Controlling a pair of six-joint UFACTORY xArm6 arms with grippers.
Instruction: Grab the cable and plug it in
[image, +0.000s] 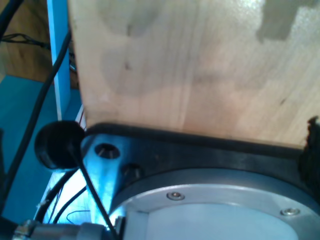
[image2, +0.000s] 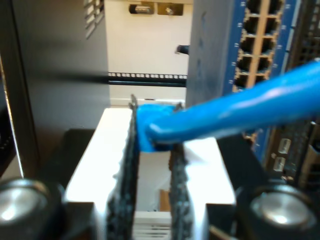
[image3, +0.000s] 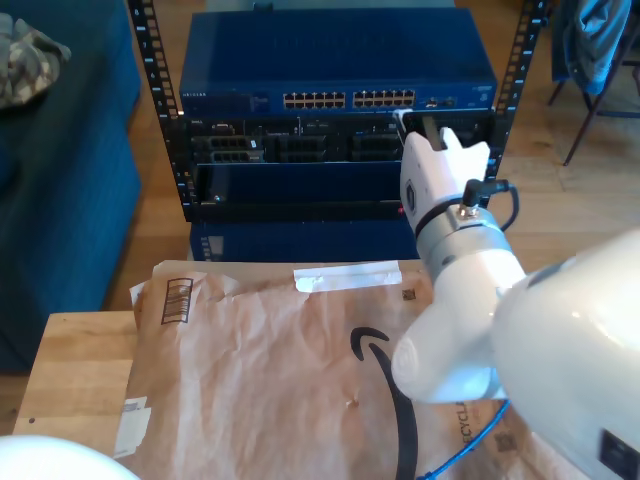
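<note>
The bright-blue cable (image2: 240, 107) runs slanting into my second gripper (image2: 152, 127), whose fingers (image2: 127, 165) are shut on its end; the plug itself is hidden between the pads. Just beyond the gripper stands the blue network switch with its rows of ports (image2: 255, 40). In the exterior view my second gripper (image3: 418, 122) reaches into the rack at the right end of the switch (image3: 348, 99), close to the port row. A short stretch of the cable (image3: 465, 452) shows under the white arm near the exterior view's bottom edge.
Brown wrapping paper (image3: 280, 350) with a black printed curve covers the wooden table (image3: 70, 370). Black rack rails (image3: 160, 100) frame the switch. The first wrist view looks at a wooden board (image: 190, 65), a round metal arm base (image: 215, 210) and black robot cables (image: 35, 110).
</note>
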